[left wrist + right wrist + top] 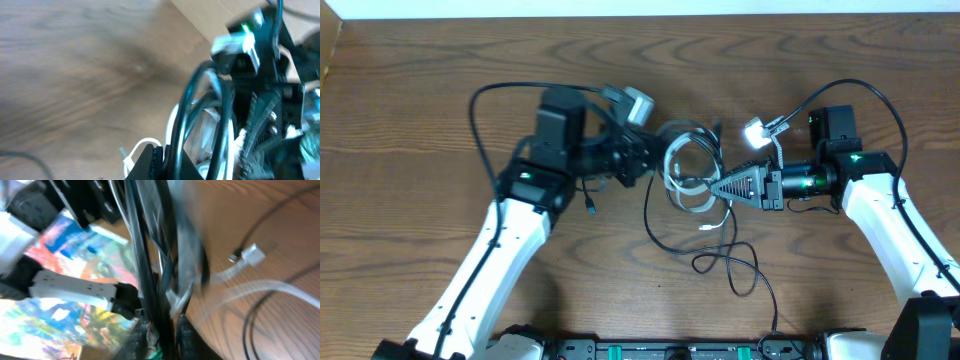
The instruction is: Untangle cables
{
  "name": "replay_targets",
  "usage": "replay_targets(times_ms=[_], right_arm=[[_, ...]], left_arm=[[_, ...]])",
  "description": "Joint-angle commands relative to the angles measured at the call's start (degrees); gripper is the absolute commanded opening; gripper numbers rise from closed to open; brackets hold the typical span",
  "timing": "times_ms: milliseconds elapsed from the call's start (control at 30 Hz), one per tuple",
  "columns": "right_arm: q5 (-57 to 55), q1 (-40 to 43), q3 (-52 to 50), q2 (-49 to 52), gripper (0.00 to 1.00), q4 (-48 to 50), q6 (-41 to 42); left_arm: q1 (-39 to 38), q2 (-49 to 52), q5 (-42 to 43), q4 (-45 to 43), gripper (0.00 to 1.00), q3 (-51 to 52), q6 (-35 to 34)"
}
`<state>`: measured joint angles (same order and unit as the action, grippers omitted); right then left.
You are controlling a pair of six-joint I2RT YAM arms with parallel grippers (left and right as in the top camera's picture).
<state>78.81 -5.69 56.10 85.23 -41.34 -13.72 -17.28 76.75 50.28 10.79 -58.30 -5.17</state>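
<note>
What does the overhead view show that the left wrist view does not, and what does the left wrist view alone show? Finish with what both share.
Only overhead: the left arm and right arm whole, plus a black cable trailing in loops across the table. Only left wrist: a close look at a black loop arching up beside the left fingers. Both: the white cable, part of the right arm, the wooden table.

We see a robotics lab: left arm (490, 250) and right arm (895, 220) rise from six o'clock over a wood-grain table (410, 90).
</note>
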Motion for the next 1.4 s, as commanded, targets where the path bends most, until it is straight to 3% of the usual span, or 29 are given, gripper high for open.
replay_targets(times_ms=[0,67,100,300,500,633,767,967,1000,1067,1233,1367], right_arm=[[-6.3,0.0,0.3,-0.1,0.36,-0.3,0.0],[-7.1,0.0,0.3,-0.1,0.53,-0.1,0.0],[-7.2,0.0,0.3,-0.1,0.57,0.0,0.0],[-3.5,0.0,0.4,-0.2,0.51,0.0,1.2],[1.0,-1.0,0.3,-0.2,0.52,7.0,1.3],[-4.6,-4.6,0.3,-0.2,0.52,14.7,4.2],[-15.1,-9.0,0.4,-0.2,0.51,25.0,15.2],[-15.7,-12.8,0.4,-0.2,0.39,37.9,23.5],[-15.7,-13.2,0.4,-0.2,0.31,38.1,24.2],[-15.2,-13.5,0.4,-0.2,0.03,37.3,25.3],[-11.8,-11.6,0.3,-0.4,0.01,31.2,25.5],[4.2,-8.0,0.4,-1.2,0.01,32.3,25.5]], left_arm=[[3.9,-3.2,-1.5,-0.4,0.08,-1.2,-3.1],[4.6,-3.5,-1.5,0.0,0.08,-1.2,-3.1],[4.7,-3.5,-1.3,0.1,0.08,-1.2,-3.1],[4.7,-3.5,-1.2,0.7,0.08,-1.2,-6.4],[4.7,-3.5,3.3,0.8,0.08,-1.2,-6.4],[4.3,-3.5,7.5,0.8,0.08,-1.2,-6.8],[3.5,-3.5,8.9,0.8,0.08,-1.2,-7.2],[2.7,-3.5,9.3,0.9,0.08,-1.2,-7.2],[2.7,-3.5,9.3,0.9,0.08,-1.2,-7.2],[2.8,-3.5,9.2,0.7,0.08,-1.2,-7.1],[4.7,-3.5,9.1,0.6,0.08,-1.2,-2.6],[6.7,-3.5,9.1,0.7,0.08,-1.2,3.2]])
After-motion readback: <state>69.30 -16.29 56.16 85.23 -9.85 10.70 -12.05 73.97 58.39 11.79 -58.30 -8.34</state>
